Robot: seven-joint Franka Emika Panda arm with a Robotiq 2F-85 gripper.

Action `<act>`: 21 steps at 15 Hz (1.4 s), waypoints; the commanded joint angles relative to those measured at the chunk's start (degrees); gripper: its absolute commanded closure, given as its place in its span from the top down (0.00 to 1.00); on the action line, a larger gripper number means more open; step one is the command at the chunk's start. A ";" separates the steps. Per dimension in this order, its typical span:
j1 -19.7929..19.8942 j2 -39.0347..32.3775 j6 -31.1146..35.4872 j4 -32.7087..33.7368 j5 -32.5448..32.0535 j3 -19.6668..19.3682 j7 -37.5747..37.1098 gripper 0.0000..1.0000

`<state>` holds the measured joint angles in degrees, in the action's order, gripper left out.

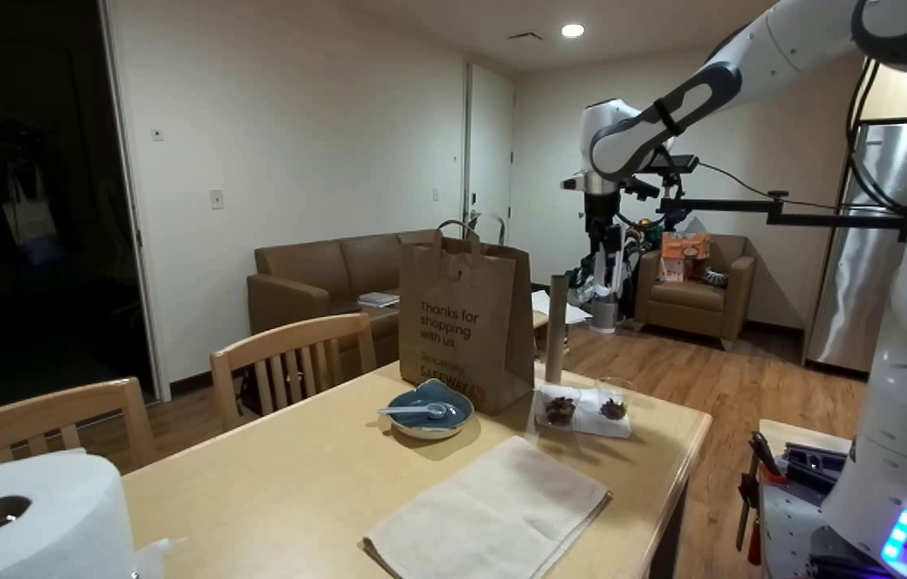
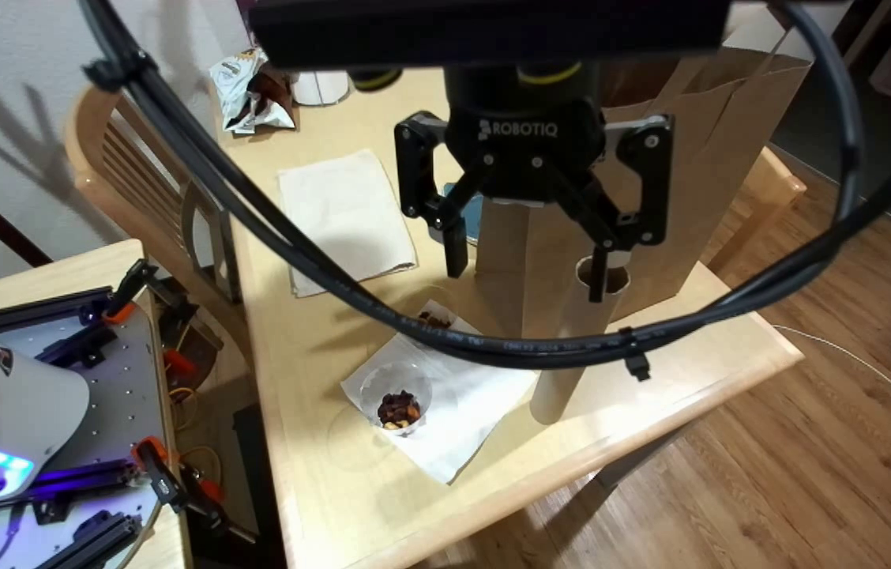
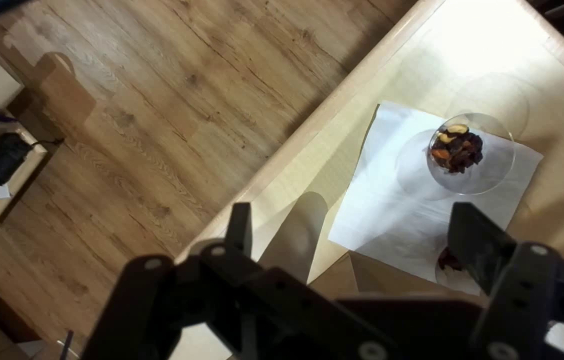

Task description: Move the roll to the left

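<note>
A brown cardboard roll (image 1: 556, 330) stands upright on the table beside the paper bag. It also shows in an exterior view (image 2: 560, 393) and in the wrist view (image 3: 298, 227), where the gripper hides its upper part. My gripper (image 2: 526, 283) is open with nothing between its fingers. It hangs near the height of the roll's top, and one fingertip overlaps the roll's rim in that view. I cannot tell whether they touch. The gripper also shows in an exterior view (image 1: 588, 283) and the wrist view (image 3: 353, 207). A white paper towel roll (image 1: 43, 523) stands at the near table end.
A tall Safeway bag (image 1: 461, 322) stands right beside the cardboard roll. Clear cups of nuts (image 2: 400, 407) sit on a white napkin (image 2: 461, 427). A blue bowl (image 1: 429, 414) with a spoon and a folded cloth (image 1: 494, 507) lie on the table. A cable (image 2: 453, 348) loops below the gripper.
</note>
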<state>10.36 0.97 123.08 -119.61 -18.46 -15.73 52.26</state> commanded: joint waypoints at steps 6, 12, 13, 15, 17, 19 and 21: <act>1.30 -3.78 1.56 2.77 1.04 0.94 19.84 1.00; 1.94 -6.04 2.46 3.86 8.76 1.54 36.28 1.00; 2.02 -6.21 1.57 4.28 9.66 1.60 38.18 1.00; 2.11 -6.61 -0.15 5.14 10.38 1.54 39.61 1.00; 2.42 -7.13 -1.17 5.95 10.53 1.50 40.27 0.99; 2.80 -7.74 -1.83 6.52 10.88 1.46 41.71 1.00; 3.14 -9.05 -3.30 7.74 11.52 1.62 43.87 1.00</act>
<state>11.70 -5.51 122.26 -114.92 -9.30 -15.25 91.48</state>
